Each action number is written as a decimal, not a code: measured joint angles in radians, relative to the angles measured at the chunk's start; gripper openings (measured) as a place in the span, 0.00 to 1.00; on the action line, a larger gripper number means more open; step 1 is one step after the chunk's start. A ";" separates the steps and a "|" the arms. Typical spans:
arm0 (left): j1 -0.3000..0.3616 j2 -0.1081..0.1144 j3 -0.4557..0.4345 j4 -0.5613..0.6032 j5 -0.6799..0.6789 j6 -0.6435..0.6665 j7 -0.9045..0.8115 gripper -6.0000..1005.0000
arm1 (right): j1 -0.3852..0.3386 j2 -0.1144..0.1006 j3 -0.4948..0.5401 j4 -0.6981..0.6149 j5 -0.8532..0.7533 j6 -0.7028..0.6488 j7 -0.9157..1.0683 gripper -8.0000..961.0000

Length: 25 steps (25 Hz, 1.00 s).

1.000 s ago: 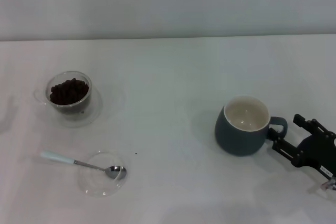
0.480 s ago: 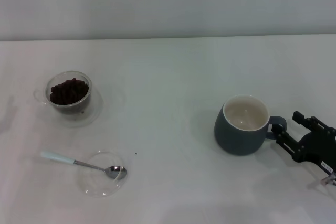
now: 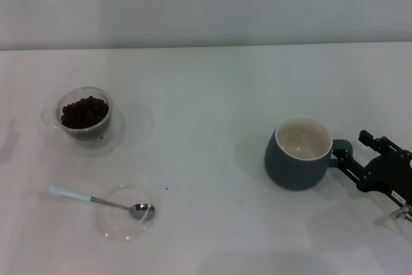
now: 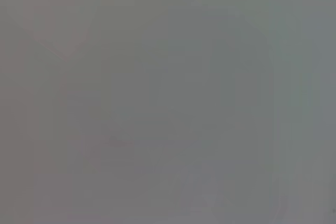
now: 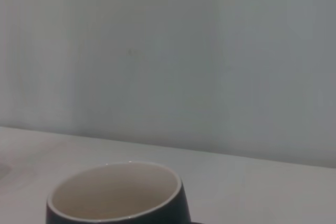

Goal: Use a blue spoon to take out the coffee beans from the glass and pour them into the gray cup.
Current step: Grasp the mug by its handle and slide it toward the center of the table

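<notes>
The glass [image 3: 84,125] stands on its saucer at the left and holds a heap of dark coffee beans [image 3: 84,112]. The blue spoon [image 3: 96,199] lies in front of it, its bowl resting in a shallow clear dish [image 3: 116,230]. The gray cup [image 3: 296,169] stands at the right, empty, with its handle towards my right gripper [image 3: 351,146]. That gripper is at the handle with its two fingers apart, one on each side of it. The right wrist view shows the cup's rim [image 5: 115,195] close up. My left gripper is out of view; its wrist view shows only flat grey.
A white tabletop [image 3: 212,107] runs back to a pale wall. A tiny dark speck [image 3: 167,189] lies on the table near the dish.
My right gripper has moved towards the cup's handle, and the cup has shifted slightly. The glass, spoon and dish have not moved.
</notes>
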State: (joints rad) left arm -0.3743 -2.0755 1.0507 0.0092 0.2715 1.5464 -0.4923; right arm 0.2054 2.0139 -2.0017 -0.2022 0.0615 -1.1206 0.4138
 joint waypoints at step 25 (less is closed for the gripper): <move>-0.002 -0.003 0.004 -0.001 0.003 -0.009 0.000 0.86 | 0.011 0.000 -0.008 -0.032 -0.006 0.043 -0.015 0.42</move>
State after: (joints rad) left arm -0.3763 -2.0789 1.0551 0.0077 0.2747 1.5370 -0.4923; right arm 0.2164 2.0141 -2.0099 -0.2341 0.0554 -1.0774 0.3992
